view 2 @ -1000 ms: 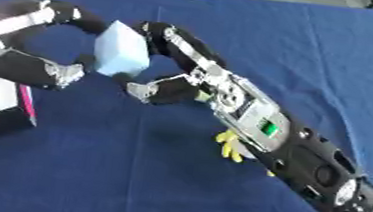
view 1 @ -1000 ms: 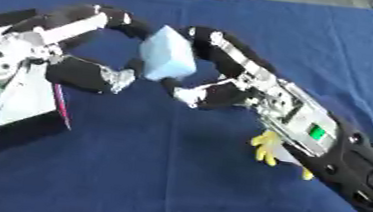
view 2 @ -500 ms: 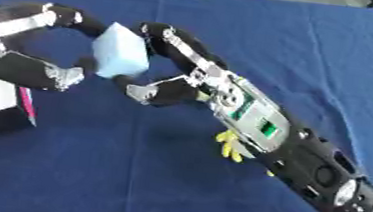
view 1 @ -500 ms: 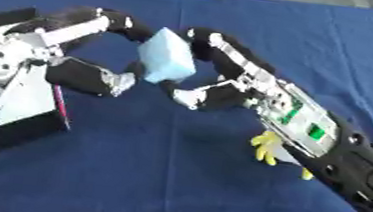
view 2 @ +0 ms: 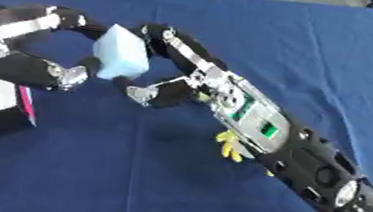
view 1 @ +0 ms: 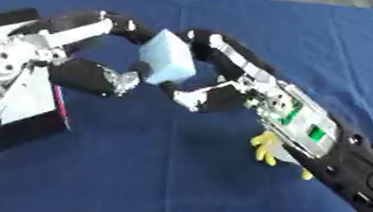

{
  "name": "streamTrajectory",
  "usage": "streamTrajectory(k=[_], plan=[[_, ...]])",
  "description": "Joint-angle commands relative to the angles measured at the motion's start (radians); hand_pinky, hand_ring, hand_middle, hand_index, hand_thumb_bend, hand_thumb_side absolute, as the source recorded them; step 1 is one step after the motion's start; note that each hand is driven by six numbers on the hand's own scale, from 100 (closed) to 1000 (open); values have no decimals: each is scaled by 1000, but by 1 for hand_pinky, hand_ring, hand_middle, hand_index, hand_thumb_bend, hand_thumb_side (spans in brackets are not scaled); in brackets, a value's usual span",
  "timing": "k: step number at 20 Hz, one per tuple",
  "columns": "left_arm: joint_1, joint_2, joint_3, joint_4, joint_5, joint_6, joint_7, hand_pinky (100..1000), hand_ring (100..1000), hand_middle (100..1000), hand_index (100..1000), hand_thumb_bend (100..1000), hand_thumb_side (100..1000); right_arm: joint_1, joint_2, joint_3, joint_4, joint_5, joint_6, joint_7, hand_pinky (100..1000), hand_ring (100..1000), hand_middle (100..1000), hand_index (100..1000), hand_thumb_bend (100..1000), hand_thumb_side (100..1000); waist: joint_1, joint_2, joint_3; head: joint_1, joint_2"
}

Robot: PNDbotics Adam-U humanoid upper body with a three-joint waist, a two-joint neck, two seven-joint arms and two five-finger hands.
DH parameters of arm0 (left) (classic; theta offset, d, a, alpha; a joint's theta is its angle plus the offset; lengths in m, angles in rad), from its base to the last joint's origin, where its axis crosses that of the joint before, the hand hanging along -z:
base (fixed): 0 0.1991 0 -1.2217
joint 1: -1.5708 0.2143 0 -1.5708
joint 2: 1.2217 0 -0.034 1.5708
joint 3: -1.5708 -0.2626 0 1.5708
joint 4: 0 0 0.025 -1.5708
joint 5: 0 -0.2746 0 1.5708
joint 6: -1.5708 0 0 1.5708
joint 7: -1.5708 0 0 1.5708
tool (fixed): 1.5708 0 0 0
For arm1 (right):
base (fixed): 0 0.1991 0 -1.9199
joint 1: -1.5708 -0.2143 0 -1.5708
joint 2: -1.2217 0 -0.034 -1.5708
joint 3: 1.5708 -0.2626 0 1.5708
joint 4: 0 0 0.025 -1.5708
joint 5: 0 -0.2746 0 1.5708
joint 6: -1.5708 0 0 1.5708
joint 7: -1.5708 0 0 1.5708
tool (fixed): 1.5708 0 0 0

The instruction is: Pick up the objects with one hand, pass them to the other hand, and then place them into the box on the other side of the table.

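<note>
we see a table covered in a deep blue cloth (view 1: 234, 28), soft and a little rumpled, filling nearly the whole scene. at the left edge sits the box (view 1: 14, 103), a flat white thing with dark sides and a thin pink strip along its near corner; the left eye view shows more of its white face, while the right eye view cuts it down to a corner.

our right arm comes in as a long black shell with silver joints and small green patches, slanting up from the lower right. our left arm, silver and black with a round metal joint, shows in full only in the left eye view.

between them, raised above the cloth near the middle left, is a pale blue block (view 1: 168, 58), matte and spongy-looking, with soft edges and tilted on one corner. the right hand (view 1: 214, 76) is curled round it, fingers over its upper right side and the thumb bent beneath. the left hand (view 1: 99, 53) curls toward it from the other side, fingers arched at its top left corner and the thumb close under its lower left; we cannot tell whether that hand actually presses the block.

under the right forearm a small yellow thing (view 1: 266, 146) with finger-like lobes lies on the cloth, partly hidden; the left eye view shows it a little clearer.
</note>
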State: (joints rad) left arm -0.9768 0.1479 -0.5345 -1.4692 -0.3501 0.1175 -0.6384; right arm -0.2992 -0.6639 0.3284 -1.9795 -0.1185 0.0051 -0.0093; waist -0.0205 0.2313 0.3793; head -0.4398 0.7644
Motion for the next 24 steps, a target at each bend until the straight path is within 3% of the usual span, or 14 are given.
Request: streamTrajectory(k=[1,11,24], plan=[[-23,0,2,-11,-1,-7,-15,1000,883,790,886,100,531,-12,-13,-8,-21,3,-7,1,693,557,616,644,100,100,-3,3,0,0,6],[-29,0,5,-28,5,-26,-65,1000,889,797,888,100,643,-13,-24,-27,-21,-2,-11,-1,682,544,608,642,100,100,-2,5,2,-9,6],[-38,1,-2,-38,5,-42,-129,1000,889,797,887,100,548,-13,-30,-34,-21,4,8,33,668,531,599,639,100,100,-1,8,4,-14,6]])
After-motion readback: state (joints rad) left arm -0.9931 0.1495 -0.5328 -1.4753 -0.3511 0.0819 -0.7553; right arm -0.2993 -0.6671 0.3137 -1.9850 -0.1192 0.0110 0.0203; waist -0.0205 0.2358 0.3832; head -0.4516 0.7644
